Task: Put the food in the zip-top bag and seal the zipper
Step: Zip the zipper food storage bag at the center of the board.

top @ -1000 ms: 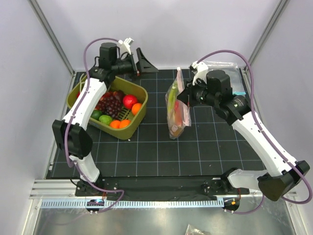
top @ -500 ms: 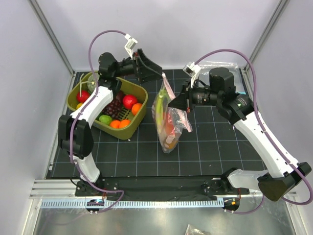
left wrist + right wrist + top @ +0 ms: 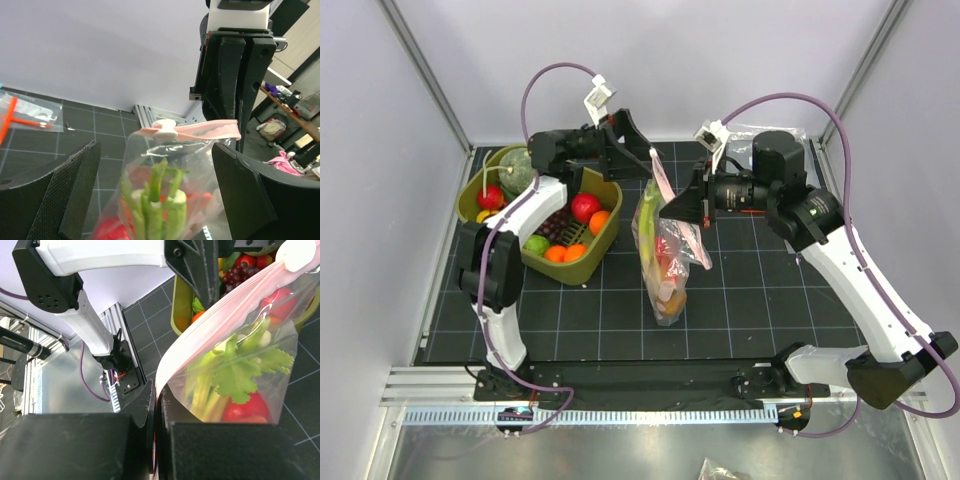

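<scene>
My top camera hangs above and behind the arm bases, looking down and away over the whole table (image 3: pixel 770 290). My left wrist camera rides close, facing right across the zip-top bag (image 3: pixel 145 170) to the right gripper (image 3: pixel 239 135). My right wrist camera faces left, hard up against the same bag, with the left gripper (image 3: pixel 207 275) beyond. All three share that bag.

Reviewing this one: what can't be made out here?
Top external: part of the olive bin lies hidden under the left arm.
Left wrist: the lower part of the zip-top bag is cut off by the bottom edge.
Right wrist: the pinched end of the zipper is hidden between the jaws of the right gripper; sealed or not, unclear.
</scene>
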Available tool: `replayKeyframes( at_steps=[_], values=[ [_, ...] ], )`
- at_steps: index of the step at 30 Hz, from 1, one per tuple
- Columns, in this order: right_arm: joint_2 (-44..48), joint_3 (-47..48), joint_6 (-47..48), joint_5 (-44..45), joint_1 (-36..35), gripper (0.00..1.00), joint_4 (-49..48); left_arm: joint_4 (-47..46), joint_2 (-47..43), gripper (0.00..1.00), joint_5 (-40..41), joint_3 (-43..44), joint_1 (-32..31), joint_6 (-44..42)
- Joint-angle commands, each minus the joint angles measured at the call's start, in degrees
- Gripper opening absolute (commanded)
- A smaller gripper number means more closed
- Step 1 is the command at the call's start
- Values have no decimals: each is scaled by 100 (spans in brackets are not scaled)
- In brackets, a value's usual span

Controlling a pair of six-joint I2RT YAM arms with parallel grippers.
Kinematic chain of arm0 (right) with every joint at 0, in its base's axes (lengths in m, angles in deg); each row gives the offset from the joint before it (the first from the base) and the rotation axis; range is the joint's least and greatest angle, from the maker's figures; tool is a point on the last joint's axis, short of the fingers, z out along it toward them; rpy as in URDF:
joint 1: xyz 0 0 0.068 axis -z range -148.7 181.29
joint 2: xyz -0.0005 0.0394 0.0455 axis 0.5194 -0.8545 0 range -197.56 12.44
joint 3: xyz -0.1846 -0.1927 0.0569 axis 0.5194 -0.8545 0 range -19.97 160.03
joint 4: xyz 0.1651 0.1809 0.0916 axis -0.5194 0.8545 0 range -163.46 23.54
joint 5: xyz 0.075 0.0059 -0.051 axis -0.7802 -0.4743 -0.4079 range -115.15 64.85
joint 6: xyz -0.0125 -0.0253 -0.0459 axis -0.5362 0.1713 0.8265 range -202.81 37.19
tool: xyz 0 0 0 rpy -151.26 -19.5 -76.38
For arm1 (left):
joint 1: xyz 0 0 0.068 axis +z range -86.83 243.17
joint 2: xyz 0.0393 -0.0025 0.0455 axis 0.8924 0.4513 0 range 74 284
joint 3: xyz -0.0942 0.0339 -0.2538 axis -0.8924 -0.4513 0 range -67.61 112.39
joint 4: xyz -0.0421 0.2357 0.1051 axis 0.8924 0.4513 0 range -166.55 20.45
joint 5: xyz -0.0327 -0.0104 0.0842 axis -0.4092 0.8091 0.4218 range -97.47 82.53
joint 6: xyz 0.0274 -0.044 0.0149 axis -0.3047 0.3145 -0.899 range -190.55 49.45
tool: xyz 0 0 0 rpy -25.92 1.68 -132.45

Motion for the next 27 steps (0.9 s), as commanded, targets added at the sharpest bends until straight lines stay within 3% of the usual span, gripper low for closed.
replayKeyframes(
  at_steps=[1,3,5,9,13,18,19,20,23,27],
  values=[
    [148,208,-106,136,1,1,-399,-1718,2,96,-50,-33,-29,827],
    [148,146,-142,119,1,1,-505,-1718,-7,93,-32,-51,-73,827],
    [69,154,-150,66,1,1,-496,-1718,27,80,-14,46,-231,854],
    [42,146,-150,171,9,1,-522,-1718,63,22,38,-6,-477,863],
    [182,41,-19,794,9,1,-461,-1718,-7,0,30,-209,-487,608],
    [288,-39,201,1558,9,6,-163,-1718,133,0,39,-60,-443,783],
    [341,-56,227,1786,9,11,-119,-1718,142,0,30,-51,-425,818],
    [367,-100,280,2163,18,29,-75,-1718,159,0,21,-59,-417,827],
    [490,-127,517,2806,9,60,-91,-1700,195,0,-76,-59,-416,898],
    [377,57,650,3423,44,68,-303,-1560,160,0,-251,-182,-425,854]
  ],
)
